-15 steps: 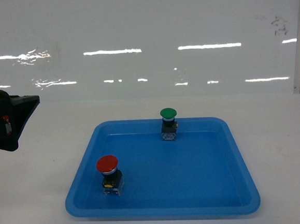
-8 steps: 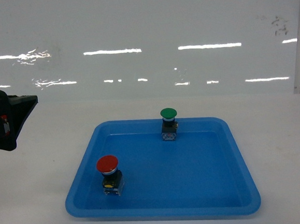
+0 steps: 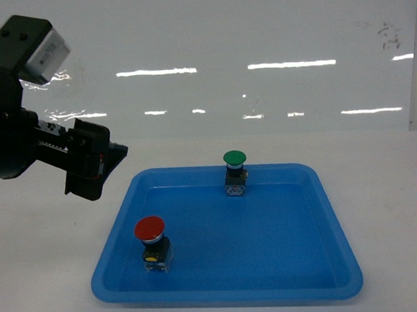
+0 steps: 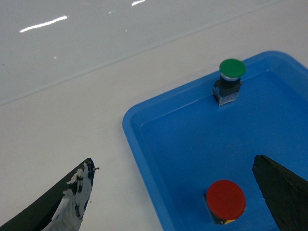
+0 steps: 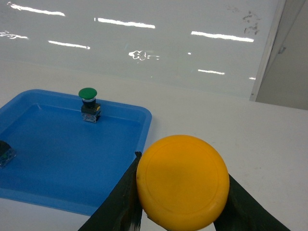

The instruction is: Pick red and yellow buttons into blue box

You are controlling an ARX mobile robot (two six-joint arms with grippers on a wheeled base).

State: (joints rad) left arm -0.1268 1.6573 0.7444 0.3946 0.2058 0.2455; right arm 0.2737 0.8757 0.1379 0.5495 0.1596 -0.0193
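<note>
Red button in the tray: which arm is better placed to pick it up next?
Left. The left gripper is open, with the red button below it. The right gripper is already shut on the yellow button.

lab/test bench | white table point(image 3: 384, 185) | glossy white wall point(image 3: 256, 22) w/ strip-light reflections

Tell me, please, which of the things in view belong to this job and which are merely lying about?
Part of the job:
- red button, standing in the tray
- yellow button, clamped in the right gripper
- left gripper, open above the red button

Lying about:
- green button
- shallow blue tray

The blue box is not in view.
</note>
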